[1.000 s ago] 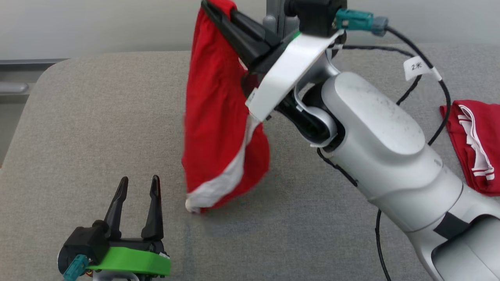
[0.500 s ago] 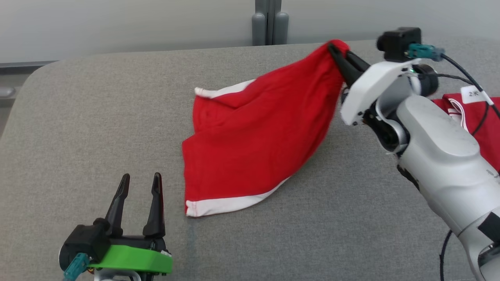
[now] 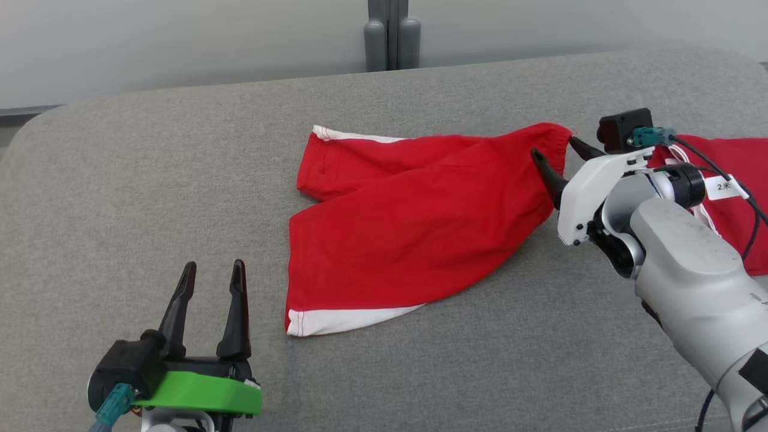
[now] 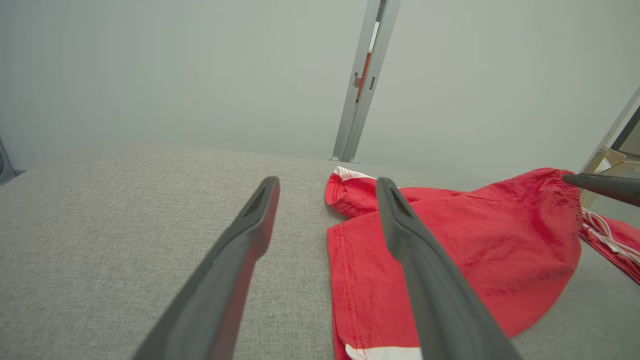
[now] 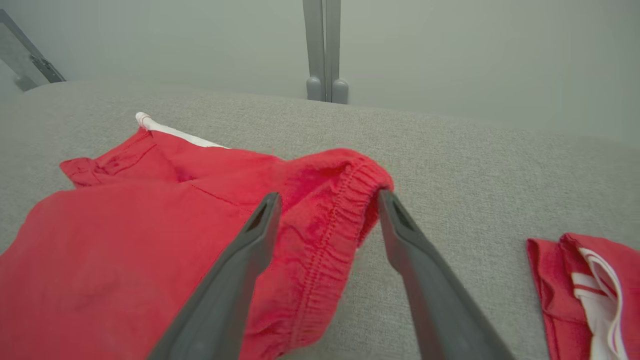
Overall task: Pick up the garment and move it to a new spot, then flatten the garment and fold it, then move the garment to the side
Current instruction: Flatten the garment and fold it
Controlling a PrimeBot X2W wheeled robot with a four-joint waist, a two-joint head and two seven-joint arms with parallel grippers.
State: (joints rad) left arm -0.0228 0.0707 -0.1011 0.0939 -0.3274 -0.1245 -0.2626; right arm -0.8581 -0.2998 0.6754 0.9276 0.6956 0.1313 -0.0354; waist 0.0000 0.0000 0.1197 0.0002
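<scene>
The garment (image 3: pixel 408 234) is a pair of red shorts with white trim, lying loosely spread on the grey padded table (image 3: pixel 150 180), one leg folded at the far left. My right gripper (image 3: pixel 553 146) is open at the shorts' right end, one finger on each side of the gathered waistband (image 5: pixel 345 200), which bulges up between the fingers. My left gripper (image 3: pixel 215 264) stands open near the front left, apart from the cloth, with nothing between its fingers. In the left wrist view the garment (image 4: pixel 475 240) lies ahead and to the right of that gripper (image 4: pixel 326 181).
A second red garment with white stripes (image 3: pixel 732 180) lies folded at the right edge, partly behind my right arm and its black cable. A grey post (image 3: pixel 390 36) stands behind the table's far edge. Bare table stretches to the left and front.
My right gripper has carried the hanging garment down and to the right, laid it on the table, and opened. The left gripper has kept its place.
</scene>
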